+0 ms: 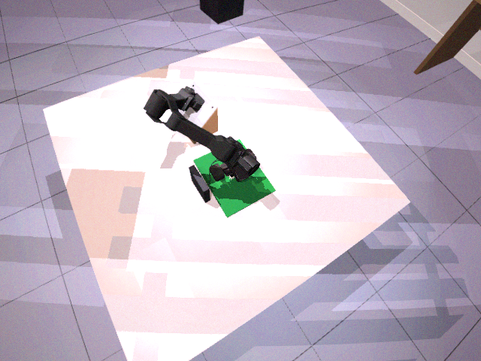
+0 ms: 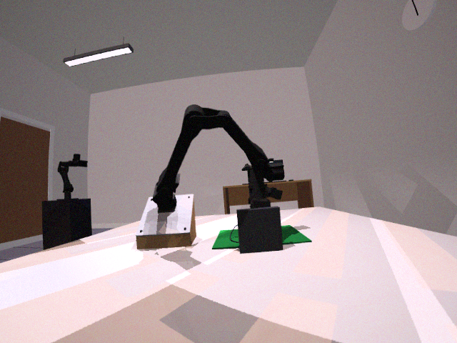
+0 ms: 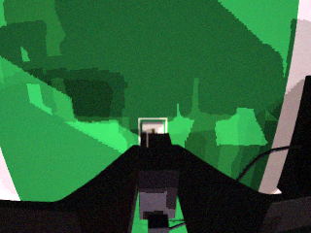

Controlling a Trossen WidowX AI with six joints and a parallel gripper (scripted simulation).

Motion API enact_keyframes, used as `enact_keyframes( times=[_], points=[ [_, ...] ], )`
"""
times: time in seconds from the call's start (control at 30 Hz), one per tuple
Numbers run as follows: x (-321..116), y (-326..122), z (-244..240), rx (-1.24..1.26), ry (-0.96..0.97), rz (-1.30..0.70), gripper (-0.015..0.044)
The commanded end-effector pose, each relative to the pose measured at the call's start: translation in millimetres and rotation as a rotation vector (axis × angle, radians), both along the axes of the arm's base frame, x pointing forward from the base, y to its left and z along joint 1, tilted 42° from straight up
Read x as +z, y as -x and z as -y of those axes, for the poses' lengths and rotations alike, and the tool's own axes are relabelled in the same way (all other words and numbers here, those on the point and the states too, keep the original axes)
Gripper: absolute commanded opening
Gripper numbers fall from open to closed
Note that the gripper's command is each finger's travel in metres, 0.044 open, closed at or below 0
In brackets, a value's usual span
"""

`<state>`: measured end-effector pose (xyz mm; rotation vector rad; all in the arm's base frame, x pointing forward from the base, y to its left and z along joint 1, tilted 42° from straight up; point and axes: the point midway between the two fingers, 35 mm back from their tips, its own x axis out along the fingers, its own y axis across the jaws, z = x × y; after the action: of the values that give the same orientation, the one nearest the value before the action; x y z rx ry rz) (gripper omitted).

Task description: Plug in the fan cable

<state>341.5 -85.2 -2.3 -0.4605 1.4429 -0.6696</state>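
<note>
Top view, arm: black arm (image 1: pixel 194 131) (image 2: pixel 240 136) is reaching over the green board (image 1: pixel 243 198) (image 2: pixel 297 236) (image 3: pixel 146 39).
Top view, fan: black fan (image 1: pixel 199 184) (image 2: pixel 260 230) (image 3: pixel 300 131) is standing just left of the board.
Exterior view, gripper: gripper (image 1: pixel 230 175) (image 2: pixel 260 204) (image 3: pixel 155 151) is pointing down behind the fan; tips hidden.
Exterior view, cable: thin black cable (image 1: pixel 210 167) (image 2: pixel 230 234) (image 3: pixel 258 160) is curving left of the fan.
Wrist view, jaws: standing narrowly apart, gripping the dark plug (image 3: pixel 157 180).
Wrist view, plug: sitting at the white-rimmed header (image 3: pixel 153 118), covering its near part; seating depth is not showing.
</note>
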Motion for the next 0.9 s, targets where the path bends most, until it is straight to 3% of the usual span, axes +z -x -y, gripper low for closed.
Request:
enact_keyframes(
  times=[0.0,0.87],
  points=[
    [-0.9,1.4,1.2,0.004,0.006,-0.006,0.0000],
    [-0.7,4.5,-0.3,0.008,0.006,-0.009,0.0000]
  ],
)
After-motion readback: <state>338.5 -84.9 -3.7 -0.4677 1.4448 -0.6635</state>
